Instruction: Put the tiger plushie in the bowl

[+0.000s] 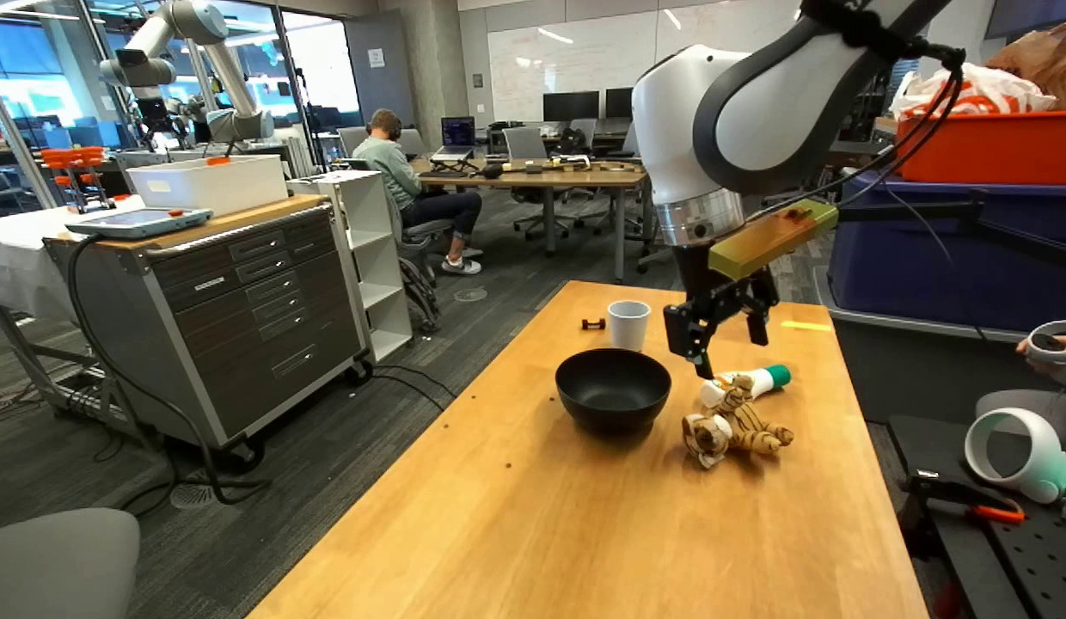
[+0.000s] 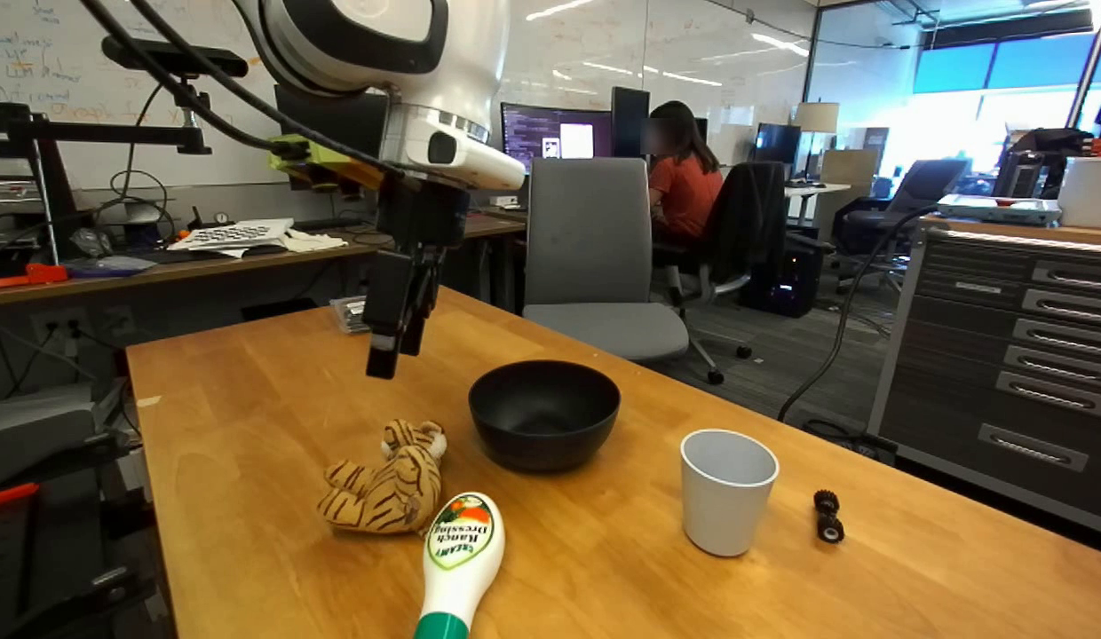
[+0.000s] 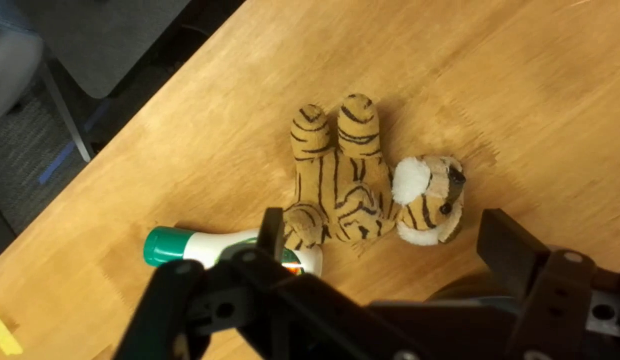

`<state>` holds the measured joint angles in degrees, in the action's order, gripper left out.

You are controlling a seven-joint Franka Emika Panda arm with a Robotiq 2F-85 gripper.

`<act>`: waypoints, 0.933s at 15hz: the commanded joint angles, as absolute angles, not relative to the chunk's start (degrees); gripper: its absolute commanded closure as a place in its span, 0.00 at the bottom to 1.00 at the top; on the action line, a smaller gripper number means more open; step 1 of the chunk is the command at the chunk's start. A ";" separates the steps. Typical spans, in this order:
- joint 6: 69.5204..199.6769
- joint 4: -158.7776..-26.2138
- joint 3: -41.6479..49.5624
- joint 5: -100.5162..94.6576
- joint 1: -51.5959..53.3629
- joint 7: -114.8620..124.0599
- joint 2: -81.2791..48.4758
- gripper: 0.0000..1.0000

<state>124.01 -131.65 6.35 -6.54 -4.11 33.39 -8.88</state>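
Observation:
The tiger plushie (image 1: 739, 427) is tan with dark stripes and white ears. It lies on the table in both exterior views (image 2: 395, 488), beside the black bowl (image 1: 606, 421). The bowl (image 2: 543, 441) stands upright with nothing seen in it. My gripper (image 1: 732, 354) is open and empty, above the table and apart from the plushie; it also shows in an exterior view (image 2: 397, 357). In the wrist view the plushie (image 3: 350, 185) lies beyond the wide-apart fingers (image 3: 382, 222), its head to the right. There the bowl is mostly hidden behind the gripper.
A white dressing bottle with a green cap (image 2: 462, 555) lies against or very close to the plushie (image 3: 210, 247). A pale cup (image 2: 728, 493) stands near the bowl, with a small dark dumbbell-shaped piece (image 2: 827, 516) beside it. The table edge (image 3: 115, 145) shows in the wrist view.

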 commanded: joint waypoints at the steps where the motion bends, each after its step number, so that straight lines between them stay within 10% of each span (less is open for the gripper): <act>1: 121.21 -129.39 7.20 -7.10 -3.84 32.82 -11.81 0.00; 14: 120.88 -125.83 9.88 -7.78 -3.75 32.81 -17.36 0.00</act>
